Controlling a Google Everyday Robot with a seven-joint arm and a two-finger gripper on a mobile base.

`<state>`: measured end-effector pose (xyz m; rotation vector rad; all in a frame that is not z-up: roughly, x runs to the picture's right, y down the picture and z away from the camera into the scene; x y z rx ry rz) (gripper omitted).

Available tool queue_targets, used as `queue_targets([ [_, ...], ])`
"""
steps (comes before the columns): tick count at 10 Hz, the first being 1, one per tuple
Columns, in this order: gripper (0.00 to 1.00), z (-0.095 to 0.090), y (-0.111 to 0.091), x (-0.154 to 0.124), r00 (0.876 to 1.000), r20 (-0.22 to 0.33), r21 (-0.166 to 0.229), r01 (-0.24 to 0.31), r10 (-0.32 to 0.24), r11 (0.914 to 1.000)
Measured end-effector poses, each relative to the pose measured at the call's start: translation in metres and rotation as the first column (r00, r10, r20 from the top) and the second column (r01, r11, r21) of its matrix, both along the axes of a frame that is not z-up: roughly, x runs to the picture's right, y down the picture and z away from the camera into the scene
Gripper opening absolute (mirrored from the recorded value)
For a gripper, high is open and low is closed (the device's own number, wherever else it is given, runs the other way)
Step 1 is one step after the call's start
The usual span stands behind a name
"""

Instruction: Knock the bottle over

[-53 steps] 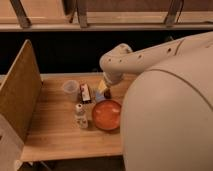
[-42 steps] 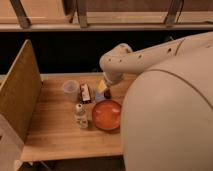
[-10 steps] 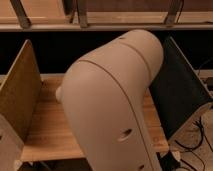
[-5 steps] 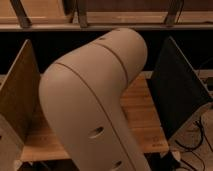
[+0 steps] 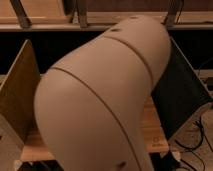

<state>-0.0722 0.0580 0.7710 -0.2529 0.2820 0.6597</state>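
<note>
Bottle is not showing anywhere — the robot's big pale arm shell (image 5: 100, 100) is filling most of the view and blocking the wooden table (image 5: 152, 132) where it would be standing. Gripper is hiding behind that shell too, so I cannot tell what it is doing. Judging the step as the approach — next move is needing a sideways push against the bottle.

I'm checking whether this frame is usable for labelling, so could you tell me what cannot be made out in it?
- Bottle: hidden in the camera view behind the robot arm, so upright or toppled cannot be told.
- Gripper: not in view; the arm's casing covers it.
- Table: only strips of the wooden top show beside the arm; what stands on it is covered.
- Dark side panel: cut off by the right edge.
</note>
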Motion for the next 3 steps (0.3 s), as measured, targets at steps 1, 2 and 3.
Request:
queue_targets([
  [1,0.00,-0.010,-0.003,0.024,0.997,-0.032,0.033,-0.065,0.066,0.9973],
  [2,0.00,-0.021,-0.002,0.050,0.987,-0.054,0.062,-0.148,0.151,0.9871],
  [3,0.00,-0.029,-0.001,0.067,0.973,-0.055,0.080,-0.218,0.223,0.9727],
])
